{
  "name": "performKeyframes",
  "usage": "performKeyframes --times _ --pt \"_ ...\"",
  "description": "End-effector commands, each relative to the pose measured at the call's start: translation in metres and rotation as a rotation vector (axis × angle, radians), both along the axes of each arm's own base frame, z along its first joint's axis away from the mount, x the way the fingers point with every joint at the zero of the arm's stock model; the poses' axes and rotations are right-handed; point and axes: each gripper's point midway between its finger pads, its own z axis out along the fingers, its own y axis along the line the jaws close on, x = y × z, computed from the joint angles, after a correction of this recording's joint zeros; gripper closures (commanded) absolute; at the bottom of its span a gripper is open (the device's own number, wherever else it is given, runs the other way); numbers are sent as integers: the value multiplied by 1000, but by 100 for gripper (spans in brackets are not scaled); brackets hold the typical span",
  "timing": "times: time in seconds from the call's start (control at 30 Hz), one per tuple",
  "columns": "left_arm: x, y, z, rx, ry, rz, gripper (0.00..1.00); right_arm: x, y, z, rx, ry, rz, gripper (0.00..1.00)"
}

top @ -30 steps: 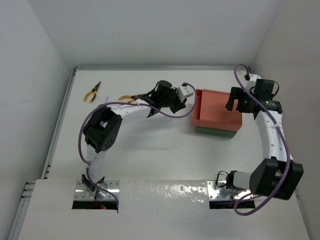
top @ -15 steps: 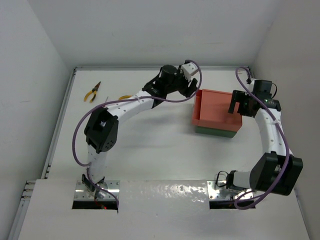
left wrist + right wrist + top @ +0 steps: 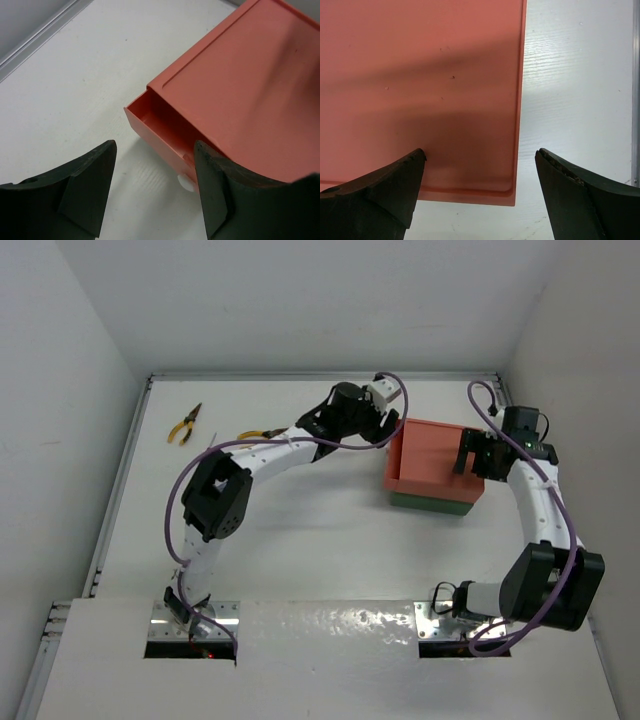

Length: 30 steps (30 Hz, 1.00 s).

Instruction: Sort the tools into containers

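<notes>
The salmon-red upper tray point(image 3: 432, 462) sits on the dark green lower tray point(image 3: 430, 502) at the right of the table. In the left wrist view the salmon tray's drawer point(image 3: 165, 125) is slid a little way out, and the part of its inside that shows is empty. A white knob point(image 3: 186, 182) is on its front. My left gripper point(image 3: 386, 426) point(image 3: 155, 195) is open and empty at the drawer's front. My right gripper point(image 3: 470, 455) point(image 3: 480, 195) is open and empty above the salmon top's right edge point(image 3: 517, 100). One pair of pliers point(image 3: 183, 424) lies far left. A second pair point(image 3: 255, 436) is partly hidden by my left arm. A screwdriver's thin shaft shows beside my left arm.
White walls close in the table on the left, back and right. A raised rail point(image 3: 125, 480) runs along the table's left edge. My left arm point(image 3: 270, 452) arches over the table's middle. Purple cables loop off both arms.
My left gripper swung toward the back, then came to the salmon tray's back left corner. My right gripper shifted slightly over the tray's right edge. The pliers stayed put.
</notes>
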Motion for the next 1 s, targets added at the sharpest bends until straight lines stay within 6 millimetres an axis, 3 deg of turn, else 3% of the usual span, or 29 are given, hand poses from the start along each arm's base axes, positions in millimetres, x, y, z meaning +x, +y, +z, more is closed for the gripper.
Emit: performKeyframes --times 0.0,0.13,0.27,0.5,0.67,0.83,0.97 --pt "-3 -17 31 -83 -18 -21 40 -3 -7 4 -44 -3 -10 11" --pt "-3 -17 13 -40 -1 -6 41 -10 -18 4 -106 31 -25 12" --pt "3 -13 -2 2 14 30 47 -7 -9 -1 -66 10 18 13" --pt "8 -19 -9 3 37 77 62 14 8 -13 16 -49 100 30" --pt "11 2 -15 43 145 224 88 34 18 -12 54 -80 197 45" --pt "4 22 -26 84 238 311 100 53 12 -7 30 -91 228 52" --pt "2 32 -36 113 262 334 100 57 9 -17 24 -64 262 55"
